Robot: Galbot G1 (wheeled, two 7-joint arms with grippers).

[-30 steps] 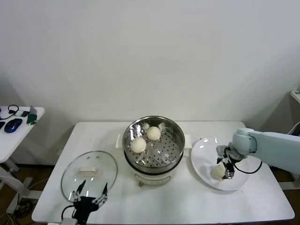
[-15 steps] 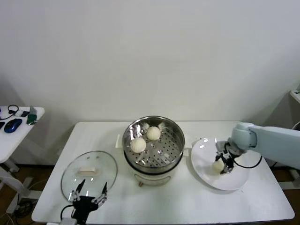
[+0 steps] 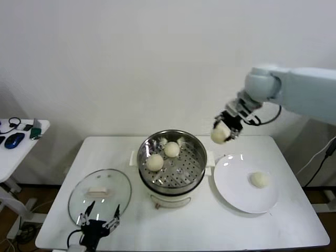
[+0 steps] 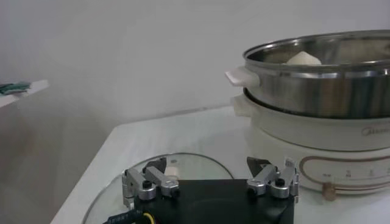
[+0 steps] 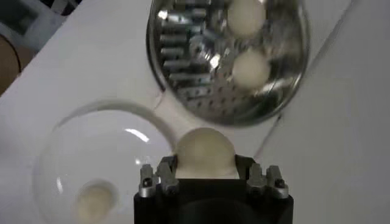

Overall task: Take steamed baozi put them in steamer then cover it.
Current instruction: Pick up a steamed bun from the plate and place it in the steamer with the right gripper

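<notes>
A round baozi (image 3: 219,135) is held tight between the fingers of the right gripper (image 3: 226,129), lifted high in the air between the steamer (image 3: 171,167) and the white plate (image 3: 245,182). The bun is a ball, so no long side and no pointing end can be told. In the right wrist view the same held bun (image 5: 205,152) is seen from above, pinched on both sides, with the steamer tray and the plate far below it.

Four buns are counted in all — one in the grip, two on the holed tray inside the steamer (image 3: 155,163) (image 3: 172,149), and one left on the plate (image 3: 259,179). One steamer, one plate and one lid are seen.

The glass lid (image 3: 100,195) is laid flat on the white table (image 3: 210,226), to the left of the steamer, with its cream bar handle (image 3: 100,191) lying crossways, left to right.

The left gripper (image 3: 98,218) is parked low at the near edge of the lid, fingers spread wide and holding nothing. Only its wrist view shows the steamer from the side — a steel pot on a cream base (image 4: 317,140), with one bun top (image 4: 303,58) peeking over the rim.
</notes>
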